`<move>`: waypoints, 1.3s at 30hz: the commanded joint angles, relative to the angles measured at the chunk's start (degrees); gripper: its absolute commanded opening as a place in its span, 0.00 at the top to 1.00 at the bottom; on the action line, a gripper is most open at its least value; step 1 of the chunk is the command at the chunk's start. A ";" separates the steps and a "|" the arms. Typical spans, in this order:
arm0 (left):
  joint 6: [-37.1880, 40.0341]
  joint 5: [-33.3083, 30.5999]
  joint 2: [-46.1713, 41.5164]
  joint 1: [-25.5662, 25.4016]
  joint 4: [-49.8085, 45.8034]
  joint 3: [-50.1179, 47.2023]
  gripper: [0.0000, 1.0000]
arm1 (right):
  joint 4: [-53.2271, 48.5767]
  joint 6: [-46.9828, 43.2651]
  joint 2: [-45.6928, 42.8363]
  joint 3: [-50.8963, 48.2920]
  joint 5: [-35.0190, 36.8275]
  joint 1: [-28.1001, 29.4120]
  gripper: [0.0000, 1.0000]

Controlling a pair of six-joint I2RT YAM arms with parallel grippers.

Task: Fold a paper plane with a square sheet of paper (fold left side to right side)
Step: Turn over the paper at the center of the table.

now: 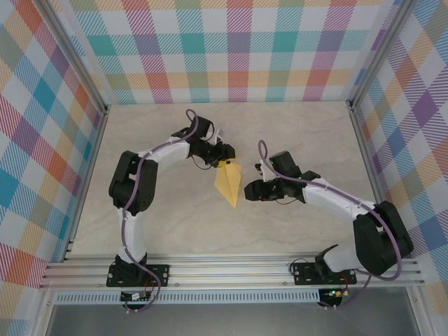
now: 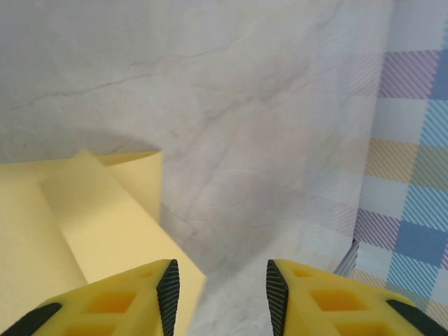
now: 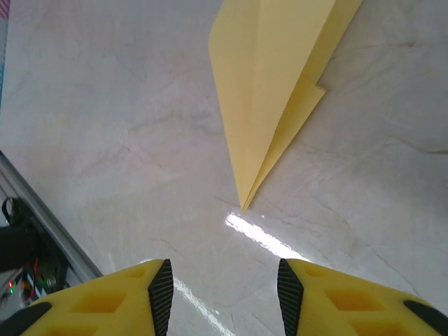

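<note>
Yellow-orange creased paper plane (image 1: 229, 183) lies free; left gripper (image 2: 222, 288), right gripper (image 3: 224, 288) both gape empty. Prob. retreat: lift straight, don't snag it.

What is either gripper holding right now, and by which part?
Nothing. The paper plane lies on the table; the left gripper and right gripper are both open and empty.

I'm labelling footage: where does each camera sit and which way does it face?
Top external: above and behind, looking down at the table; left arm and right arm show.
Left wrist: looks past open left tool at paper plane's wide end.
Right wrist: looks past open right tool at its sharp tip.
All share the plane.
</note>
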 commanded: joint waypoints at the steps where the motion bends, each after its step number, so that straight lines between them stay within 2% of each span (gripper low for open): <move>1: 0.97 -2.73 -6.95 1.70 -1.69 -3.84 0.56 | 6.22 5.29 -3.97 -3.43 7.07 -0.80 0.43; 6: -1.08 -1.62 -8.10 1.72 4.39 -12.29 0.57 | 13.68 10.79 -7.27 -7.34 8.08 -2.89 0.18; 9: -2.41 -0.45 -6.31 1.05 7.36 -14.28 0.58 | 15.50 11.84 -7.03 -7.58 5.90 -3.32 0.11; 26: -3.83 2.07 5.39 -1.94 9.07 -8.23 0.65 | 15.30 12.69 -7.83 -7.17 2.65 -3.34 0.09; 30: -4.52 2.80 4.95 -2.16 11.00 -8.35 0.77 | 15.81 13.10 -7.88 -6.96 1.16 -3.48 0.00; 35: -3.06 2.06 -0.42 -1.72 11.88 -9.49 0.92 | 21.38 17.28 -7.79 -8.66 -4.78 -6.89 0.00; 39: -1.67 1.12 -7.82 -0.44 11.97 -10.19 0.96 | 26.01 21.18 -7.69 -9.95 -11.13 -10.70 0.00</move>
